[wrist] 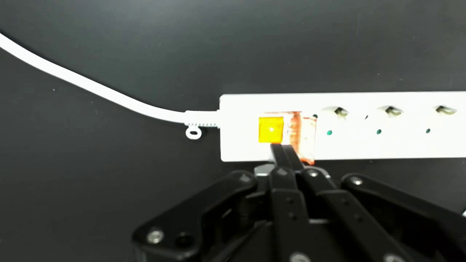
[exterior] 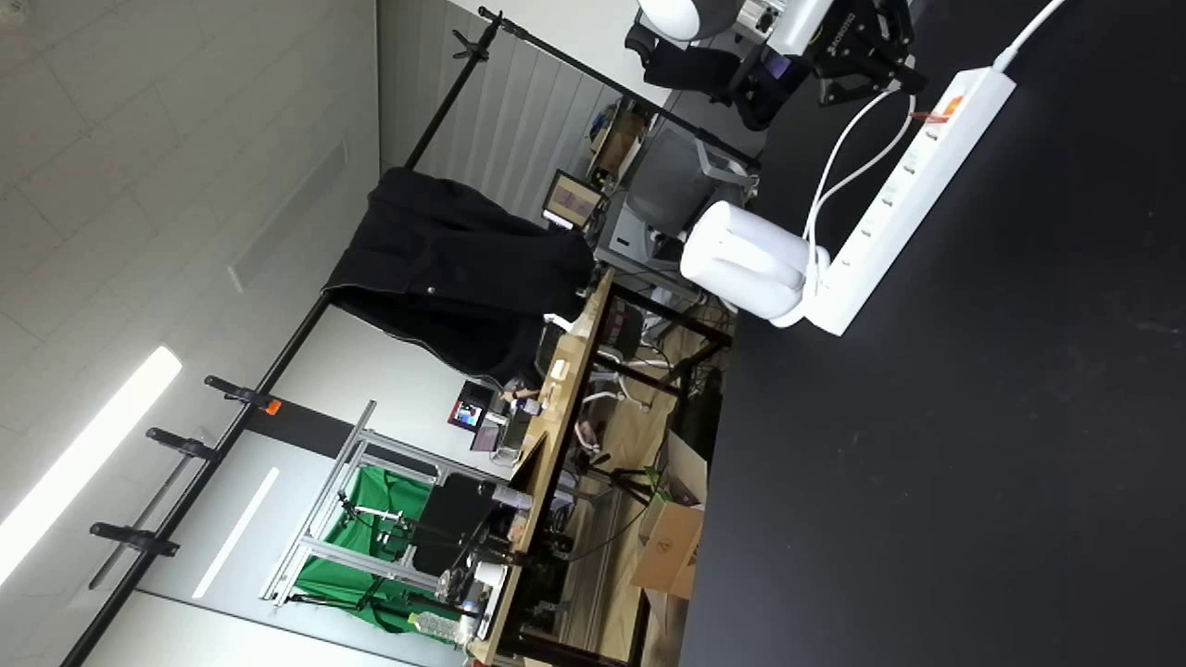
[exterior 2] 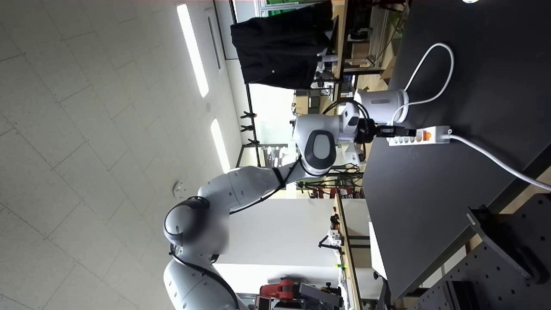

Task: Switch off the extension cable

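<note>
The extension cable is a long white strip in both exterior views (exterior: 908,204) (exterior 2: 440,134) and across the wrist view (wrist: 346,145). Its square switch (wrist: 271,129) looks bright yellow-orange in the wrist view and orange in both exterior views (exterior: 952,106) (exterior 2: 427,135). A clear flap with orange-red marks (wrist: 305,134) lies beside the switch, towards the sockets. My gripper (wrist: 284,146) is shut with nothing between its fingertips. The tips overlap the switch's lower edge in the wrist view; whether they touch it I cannot tell. The gripper also shows in both exterior views (exterior: 911,76) (exterior 2: 411,132).
A bulky rounded white appliance (exterior: 741,264) (exterior 2: 381,103) stands by the strip's far end, with a thin white cord (exterior 2: 450,71) looping near it. The strip's thick white cord (exterior 2: 499,159) (wrist: 91,85) runs over the dark table (exterior 2: 430,193). A black bracket (exterior 2: 503,245) stands by the table edge.
</note>
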You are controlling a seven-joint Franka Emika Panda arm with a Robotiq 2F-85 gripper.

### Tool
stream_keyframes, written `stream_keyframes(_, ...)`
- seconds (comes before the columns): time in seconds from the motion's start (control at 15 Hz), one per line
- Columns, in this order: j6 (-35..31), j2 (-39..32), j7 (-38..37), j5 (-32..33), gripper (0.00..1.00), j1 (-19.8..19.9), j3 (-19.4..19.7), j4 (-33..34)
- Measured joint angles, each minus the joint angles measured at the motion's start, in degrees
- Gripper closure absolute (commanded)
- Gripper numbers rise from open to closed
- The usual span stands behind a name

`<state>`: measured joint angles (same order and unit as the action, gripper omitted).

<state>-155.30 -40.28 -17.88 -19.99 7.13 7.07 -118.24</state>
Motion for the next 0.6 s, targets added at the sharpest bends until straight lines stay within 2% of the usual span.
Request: stream_keyframes(0.6,1.07,-2.88,-0.36,-0.19,1.00,0.08,0.02,2.41)
